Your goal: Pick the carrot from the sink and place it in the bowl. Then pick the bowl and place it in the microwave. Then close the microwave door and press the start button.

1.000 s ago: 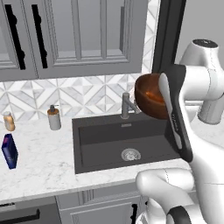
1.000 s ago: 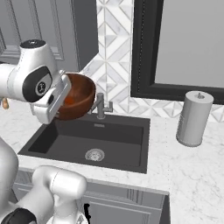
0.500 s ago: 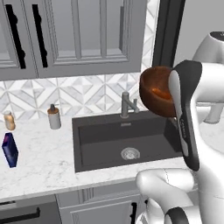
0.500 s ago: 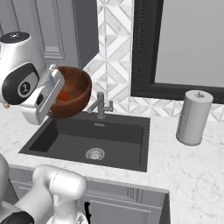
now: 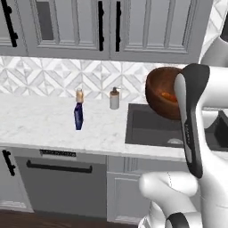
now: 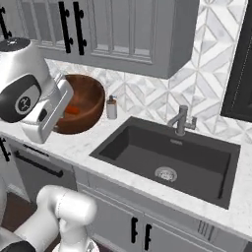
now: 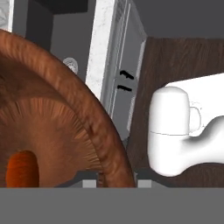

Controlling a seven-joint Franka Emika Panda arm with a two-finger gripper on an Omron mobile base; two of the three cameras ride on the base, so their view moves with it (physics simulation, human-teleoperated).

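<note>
Glossy reddish-brown round wooden bowl [image 5: 161, 92], deep, grain ribbed inside, held aloft at sink's [image 6: 167, 162] left edge. Two-finger gripper [image 7: 114, 183] clenched on bowl rim. Small orange stick carrot [image 7: 22, 169] lies inside bowl.

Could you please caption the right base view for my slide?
Gripper carries the bowl, carrot inside, beside the sink.

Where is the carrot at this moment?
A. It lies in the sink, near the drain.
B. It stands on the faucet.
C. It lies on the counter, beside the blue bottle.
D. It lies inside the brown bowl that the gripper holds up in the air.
D: the orange carrot lies inside the bowl, which the gripper holds by its rim above the counter.
</note>
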